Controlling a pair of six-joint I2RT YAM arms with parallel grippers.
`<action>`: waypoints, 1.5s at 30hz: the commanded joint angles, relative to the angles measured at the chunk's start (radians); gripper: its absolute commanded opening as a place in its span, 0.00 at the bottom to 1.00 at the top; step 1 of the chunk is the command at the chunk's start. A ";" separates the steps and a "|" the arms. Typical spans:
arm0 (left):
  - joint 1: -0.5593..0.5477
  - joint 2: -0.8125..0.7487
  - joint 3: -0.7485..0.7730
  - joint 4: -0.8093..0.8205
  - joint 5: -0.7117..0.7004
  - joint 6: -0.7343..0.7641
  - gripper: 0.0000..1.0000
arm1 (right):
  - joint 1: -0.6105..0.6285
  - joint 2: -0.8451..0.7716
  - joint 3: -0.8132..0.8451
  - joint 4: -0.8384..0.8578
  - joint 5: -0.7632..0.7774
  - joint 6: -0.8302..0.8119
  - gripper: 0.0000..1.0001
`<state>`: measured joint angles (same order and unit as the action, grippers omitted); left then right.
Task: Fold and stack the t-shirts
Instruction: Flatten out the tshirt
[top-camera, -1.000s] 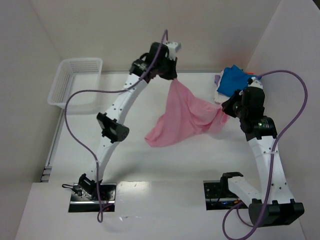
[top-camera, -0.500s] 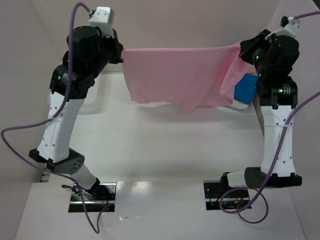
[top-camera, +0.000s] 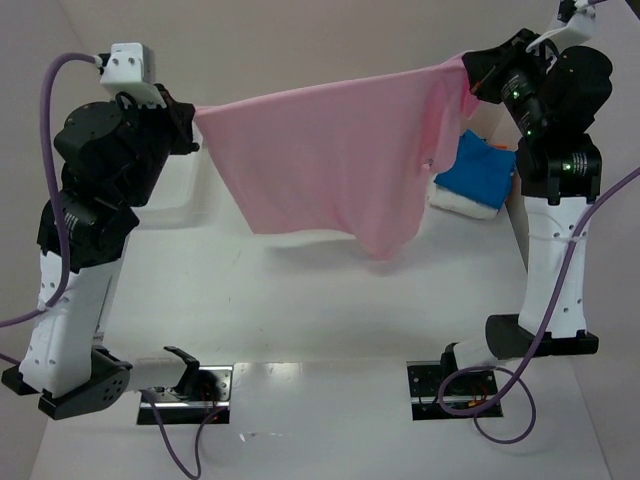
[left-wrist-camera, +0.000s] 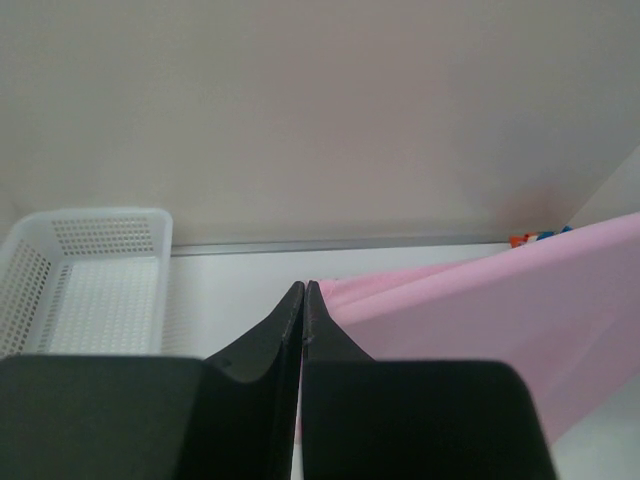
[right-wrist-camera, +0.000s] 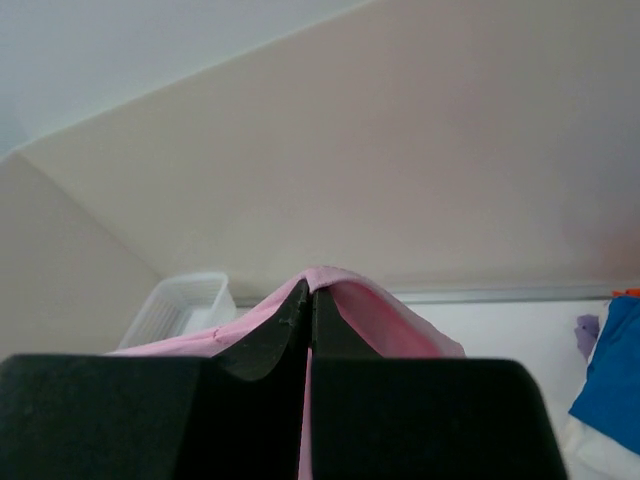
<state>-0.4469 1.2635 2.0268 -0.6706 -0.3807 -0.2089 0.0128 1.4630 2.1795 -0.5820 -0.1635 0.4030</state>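
A light pink t-shirt (top-camera: 335, 160) hangs spread out high above the table, stretched between both arms. My left gripper (top-camera: 192, 125) is shut on its left corner, and pink cloth (left-wrist-camera: 480, 310) runs off to the right of the closed fingers (left-wrist-camera: 304, 300). My right gripper (top-camera: 468, 72) is shut on the opposite corner, with pink cloth (right-wrist-camera: 400, 320) draped over the fingertips (right-wrist-camera: 308, 295). A bright blue t-shirt (top-camera: 480, 170) lies folded on a white one (top-camera: 462, 203) at the back right of the table; the same blue shirt (right-wrist-camera: 615, 370) shows in the right wrist view.
A white mesh basket (left-wrist-camera: 85, 275) stands at the back left, mostly hidden behind my left arm in the top view. White walls close in the table at the back and sides. A small lavender piece (right-wrist-camera: 586, 330) lies near the blue shirt.
Both arms have lifted and pulled apart. The pink shirt went from a bunched drape over the table to a wide sheet held high, and now hangs further left.
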 joint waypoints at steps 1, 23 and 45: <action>0.022 -0.047 -0.025 0.032 -0.173 0.037 0.00 | -0.024 -0.075 -0.097 0.080 0.005 -0.027 0.00; 0.031 -0.428 -0.809 -0.098 0.584 -0.204 0.00 | -0.024 -0.434 -1.001 0.130 -0.094 -0.035 0.00; 0.031 -0.490 -1.076 -0.124 0.827 -0.187 0.98 | 0.013 -0.397 -1.050 0.149 -0.065 -0.035 0.00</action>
<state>-0.4213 0.7571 0.9263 -0.8338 0.4619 -0.3802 0.0097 1.0817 1.1437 -0.4812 -0.2499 0.3836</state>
